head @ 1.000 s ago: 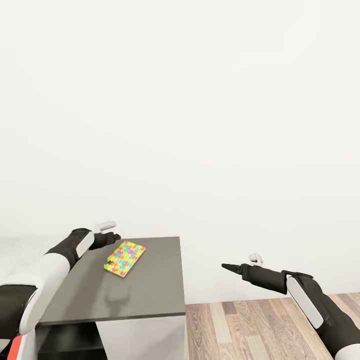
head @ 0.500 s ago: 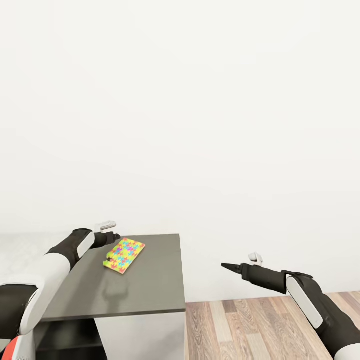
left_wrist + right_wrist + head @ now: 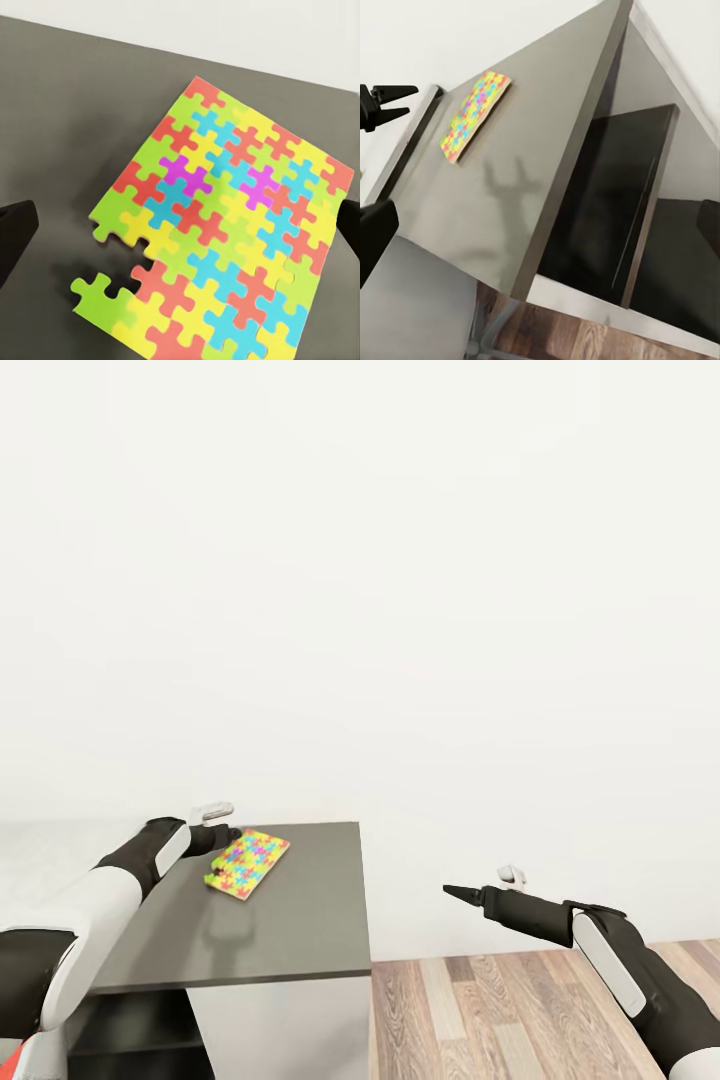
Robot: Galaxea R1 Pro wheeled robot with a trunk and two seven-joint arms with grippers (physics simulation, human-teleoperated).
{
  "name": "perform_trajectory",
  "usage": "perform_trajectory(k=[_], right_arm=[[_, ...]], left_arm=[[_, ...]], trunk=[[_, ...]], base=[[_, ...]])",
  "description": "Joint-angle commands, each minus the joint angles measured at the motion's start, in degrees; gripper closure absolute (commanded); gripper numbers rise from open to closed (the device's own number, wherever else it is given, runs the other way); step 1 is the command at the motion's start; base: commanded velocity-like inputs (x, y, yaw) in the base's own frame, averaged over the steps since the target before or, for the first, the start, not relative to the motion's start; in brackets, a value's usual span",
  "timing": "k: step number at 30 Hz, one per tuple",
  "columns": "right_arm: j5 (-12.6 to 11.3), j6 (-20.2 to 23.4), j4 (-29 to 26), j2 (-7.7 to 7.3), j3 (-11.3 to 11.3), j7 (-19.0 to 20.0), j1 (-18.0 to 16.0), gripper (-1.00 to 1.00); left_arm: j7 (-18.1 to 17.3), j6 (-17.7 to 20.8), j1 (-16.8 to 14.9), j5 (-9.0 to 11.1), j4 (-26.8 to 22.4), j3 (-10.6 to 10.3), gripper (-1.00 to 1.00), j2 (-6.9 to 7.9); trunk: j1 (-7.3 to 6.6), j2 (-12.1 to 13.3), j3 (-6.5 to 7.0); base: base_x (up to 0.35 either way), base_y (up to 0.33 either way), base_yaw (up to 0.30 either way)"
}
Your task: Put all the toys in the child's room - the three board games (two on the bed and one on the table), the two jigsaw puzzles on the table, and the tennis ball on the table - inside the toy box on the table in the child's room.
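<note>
I am reaching my left hand [image 3: 228,835] out over the dark grey bench [image 3: 290,930], and it is hovering just beside the far left edge of the jigsaw puzzle [image 3: 247,864]. The puzzle is lying flat on the bench top, toward the back left part of it, close to the white wall [image 3: 400,610]. In the left wrist view the puzzle [image 3: 225,240] is spreading between my two dark fingertips [image 3: 15,236], which are standing wide apart on either side of it without touching it, so this hand is open and gripping nothing. One green piece at the puzzle's corner is sticking out past the rest of the edge.

My right hand [image 3: 452,893] is pointing out to the side, past the bench's end and above the wood plank floor [image 3: 520,1010], well apart from the puzzle. Its dark tip is looking like a single point from the head view, and I cannot tell whether it is open or closed.

In the right wrist view the puzzle [image 3: 474,115] is lying on the grey top, and my left hand [image 3: 386,101] is showing just beyond it with its fingers spread. Below the bench top an open dark compartment [image 3: 607,217] is showing, with only a dark shelf visible inside it.
</note>
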Motion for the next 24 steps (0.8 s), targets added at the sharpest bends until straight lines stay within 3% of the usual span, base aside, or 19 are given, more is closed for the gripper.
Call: perform_trajectory(k=[1, 24], right_arm=[[-0.38, 0.34, -0.02, -0.04, 0.07, -0.09, -0.05, -1.00], [-0.30, 0.24, -0.02, 0.07, 0.07, -0.18, -0.05, -1.00]], left_arm=[[-0.01, 0.21, -0.02, 0.40, -0.07, -0.47, -1.00, 0.07], [-0.01, 0.20, 0.32, 0.31, -0.07, -0.42, -1.00, 0.02]], trunk=[[0.23, -0.46, -0.25], [5.28, -9.68, -4.38]], base=[[0.000, 0.000, 0.000], [0.000, 0.000, 0.000]])
